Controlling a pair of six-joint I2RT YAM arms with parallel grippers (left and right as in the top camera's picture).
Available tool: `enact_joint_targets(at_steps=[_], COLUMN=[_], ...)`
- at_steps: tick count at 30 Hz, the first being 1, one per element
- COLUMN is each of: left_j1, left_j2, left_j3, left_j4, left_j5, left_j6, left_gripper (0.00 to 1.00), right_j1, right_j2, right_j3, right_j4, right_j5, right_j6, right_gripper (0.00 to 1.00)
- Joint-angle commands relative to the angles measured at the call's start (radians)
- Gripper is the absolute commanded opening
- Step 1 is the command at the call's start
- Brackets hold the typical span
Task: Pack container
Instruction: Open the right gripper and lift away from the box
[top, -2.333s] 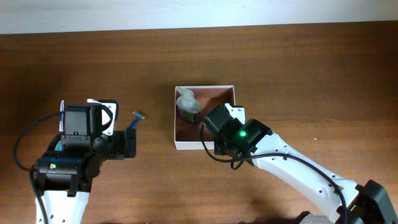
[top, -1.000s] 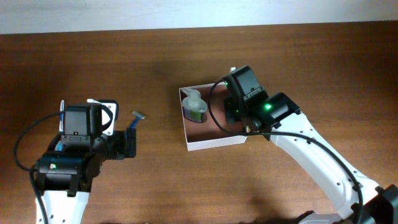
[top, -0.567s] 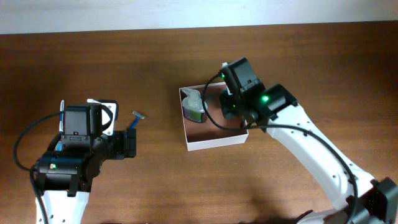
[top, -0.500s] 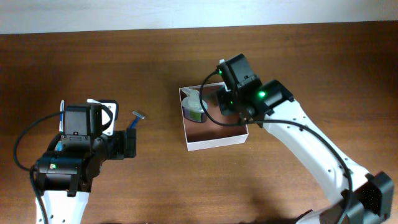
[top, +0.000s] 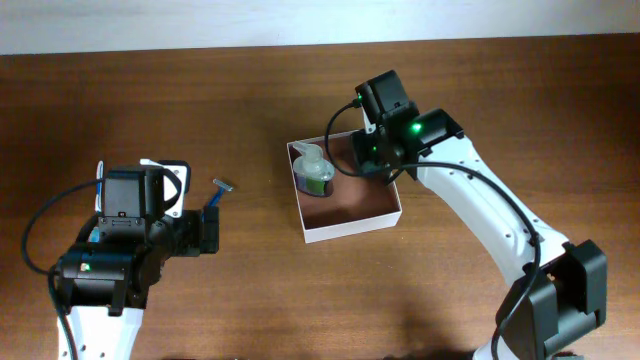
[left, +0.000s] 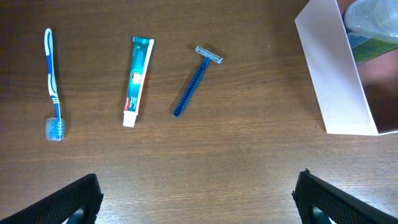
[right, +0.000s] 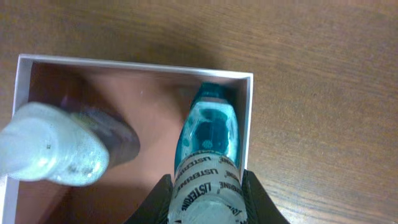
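The container (top: 350, 229), a shallow white-walled box with a reddish-brown inside, sits at mid-table. It also shows in the right wrist view (right: 124, 65) and the left wrist view (left: 336, 81). A clear soap bottle (top: 315, 172) with a green label stands in its far left corner. My right gripper (top: 376, 160) is over the far right corner, shut on a blue Listerine bottle (right: 208, 134) that points down into the box beside the right wall. My left gripper (left: 199, 205) is open and empty, above bare table left of the box.
A blue razor (left: 197, 81), a toothpaste tube (left: 138, 81) and a blue toothbrush (left: 53, 87) lie on the wood left of the container. The razor also shows in the overhead view (top: 220, 190). A white wall runs along the table's far edge.
My right gripper has moved from the box's near side to its far right corner with the Listerine bottle. The box has shifted slightly right and turned. The left arm has not moved.
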Motion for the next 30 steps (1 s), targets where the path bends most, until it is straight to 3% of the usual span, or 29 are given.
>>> enact_joint_targets(at_steps=[1,3,6,14,22,24,30], left_j1=[0.002,0.002,0.002,0.002,0.003,0.002,0.002], left_j2=[0.001,0.001,0.001,0.001,0.001,0.001,0.001], left_j3=[0.017,0.017,0.017,0.017,0.017,0.017,0.017], left_j4=[-0.001,-0.001,-0.001,-0.001,-0.001,-0.001,-0.001], left_j5=[0.011,0.011,0.011,0.011,0.011,0.011,0.011], left_j6=[-0.007,-0.007,-0.007,-0.007,-0.007,-0.007,-0.007], left_gripper=[1.0,1.0,1.0,1.0,1.0,1.0,1.0], right_j1=[-0.012,-0.012,-0.012,-0.012,-0.097,-0.182,-0.374], right_j2=[0.016,0.016,0.016,-0.006,-0.206,-0.216,-0.136], right_j3=[0.03,0.03,0.03,0.047,0.171,0.171,0.063], right_j4=[0.01,0.01,0.01,-0.023,-0.124,-0.18,-0.289], right_j5=[-0.003,-0.003,-0.003,-0.003,0.055,0.051,-0.078], right_j6=[-0.01,-0.01,-0.01,-0.01,0.025,0.061,0.066], right_gripper=[0.36,0.49,0.54,0.54,0.54,0.48,0.16])
